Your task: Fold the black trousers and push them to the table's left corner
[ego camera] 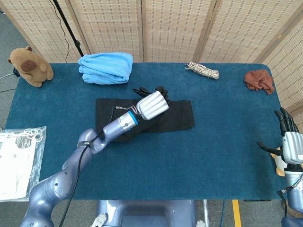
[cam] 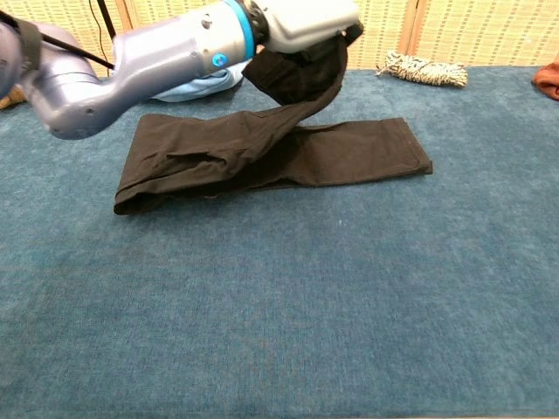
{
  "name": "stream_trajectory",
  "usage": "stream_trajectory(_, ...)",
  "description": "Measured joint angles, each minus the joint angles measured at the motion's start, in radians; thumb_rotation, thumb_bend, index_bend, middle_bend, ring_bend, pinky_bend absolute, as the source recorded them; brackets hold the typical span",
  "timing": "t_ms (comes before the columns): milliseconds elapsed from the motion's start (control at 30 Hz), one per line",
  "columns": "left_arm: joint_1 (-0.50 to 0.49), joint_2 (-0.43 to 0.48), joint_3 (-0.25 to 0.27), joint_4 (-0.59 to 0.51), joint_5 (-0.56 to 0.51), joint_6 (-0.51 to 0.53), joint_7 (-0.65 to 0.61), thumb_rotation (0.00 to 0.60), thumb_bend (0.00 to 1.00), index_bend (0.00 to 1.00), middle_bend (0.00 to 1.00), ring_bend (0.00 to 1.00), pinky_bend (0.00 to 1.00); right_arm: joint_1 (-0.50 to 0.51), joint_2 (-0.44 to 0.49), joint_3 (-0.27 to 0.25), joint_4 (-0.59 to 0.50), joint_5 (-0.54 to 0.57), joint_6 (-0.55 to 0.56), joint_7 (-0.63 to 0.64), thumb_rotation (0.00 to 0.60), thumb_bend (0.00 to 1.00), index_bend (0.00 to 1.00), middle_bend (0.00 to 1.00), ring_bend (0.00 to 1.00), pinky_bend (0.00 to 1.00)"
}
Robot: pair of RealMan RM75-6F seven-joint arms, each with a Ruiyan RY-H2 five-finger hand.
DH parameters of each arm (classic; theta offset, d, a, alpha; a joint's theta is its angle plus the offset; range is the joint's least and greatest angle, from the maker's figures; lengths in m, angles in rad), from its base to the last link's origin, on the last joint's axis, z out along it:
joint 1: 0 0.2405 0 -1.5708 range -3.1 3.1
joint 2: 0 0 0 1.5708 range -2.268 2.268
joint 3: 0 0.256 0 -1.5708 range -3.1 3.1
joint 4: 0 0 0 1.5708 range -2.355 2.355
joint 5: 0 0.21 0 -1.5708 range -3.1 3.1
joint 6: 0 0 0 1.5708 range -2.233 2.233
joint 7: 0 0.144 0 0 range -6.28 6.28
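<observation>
The left robot hand point(ego camera: 152, 104) grips one end of the black trousers point(ego camera: 177, 116), lifted above the table point(ego camera: 213, 156).

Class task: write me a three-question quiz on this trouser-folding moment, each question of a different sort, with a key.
1. True or false: the left hand holds one end of the black trousers above the part that lies flat.
2. Multiple choice: which thing sits at the table's far edge next to the brown plush toy? A. blue folded cloth B. rope bundle C. reddish-brown cloth
3. Fill in: the right hand holds ____.

Key: 1 true; 2 A; 3 nothing, fingers apart, beside the table's right edge.
</observation>
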Motion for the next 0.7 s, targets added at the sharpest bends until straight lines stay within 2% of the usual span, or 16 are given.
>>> stream_trajectory(167, -0.035, -0.054, -0.012, 0.035, -0.02, -0.047, -0.014, 0.6, 0.52, 0.66, 0.62, 0.43, 0.46, 0.0, 0.0, 0.002, 0.003, 0.005, -0.008, 0.002, 0.6, 0.0, 0.02, 0.0, 0.0, 0.15)
stream_trajectory(267, -0.052, -0.088, -0.017, 0.068, -0.029, -0.063, -0.023, 0.6, 0.46, 0.55, 0.5, 0.37, 0.46, 0.002, -0.001, 0.001, 0.007, 0.007, -0.019, 0.002, 0.6, 0.0, 0.02, 0.0, 0.0, 0.15)
stream_trajectory(300, -0.056, -0.098, -0.017, 0.08, -0.032, -0.067, -0.026, 0.6, 0.41, 0.43, 0.36, 0.28, 0.43, 0.003, -0.002, 0.001, 0.008, 0.008, -0.022, 0.002, 0.6, 0.0, 0.02, 0.0, 0.0, 0.15)
stream_trajectory(333, -0.057, -0.103, -0.019, 0.088, -0.035, -0.071, -0.026, 0.6, 0.34, 0.25, 0.2, 0.16, 0.36, 0.004, -0.003, 0.0, 0.01, 0.008, -0.025, 0.001, 0.6, 0.0, 0.02, 0.0, 0.0, 0.15)
stream_trajectory(367, -0.058, -0.106, -0.02, 0.092, -0.039, -0.077, -0.027, 0.6, 0.3, 0.15, 0.11, 0.09, 0.29, 0.004, -0.004, -0.001, 0.011, 0.008, -0.028, 0.0, 0.6, 0.0, 0.02, 0.0, 0.0, 0.15)
stream_trajectory(400, -0.059, -0.109, -0.025, 0.095, -0.048, -0.085, -0.03, 0.6, 0.24, 0.04, 0.02, 0.02, 0.18, 0.005, -0.005, -0.001, 0.012, 0.008, -0.031, -0.001, 0.6, 0.0, 0.02, 0.0, 0.0, 0.15)
stream_trajectory(433, -0.06, -0.11, -0.032, 0.095, -0.057, -0.088, -0.035, 0.6, 0.19, 0.0, 0.0, 0.0, 0.11, 0.006, -0.007, -0.002, 0.014, 0.008, -0.034, -0.003, 0.6, 0.0, 0.02, 0.0, 0.0, 0.15)
stream_trajectory(500, -0.062, -0.11, -0.051, 0.092, -0.079, -0.09, -0.056, 0.6, 0.14, 0.0, 0.0, 0.0, 0.07, 0.008, -0.009, -0.004, 0.017, 0.009, -0.04, -0.005, 0.6, 0.0, 0.02, 0.0, 0.0, 0.15)
stream_trajectory(700, -0.06, -0.075, -0.074, 0.068, -0.105, -0.031, -0.132, 0.6, 0.07, 0.0, 0.0, 0.0, 0.07, 0.013, -0.015, -0.009, 0.014, 0.001, -0.045, -0.016, 0.6, 0.0, 0.02, 0.0, 0.0, 0.15)
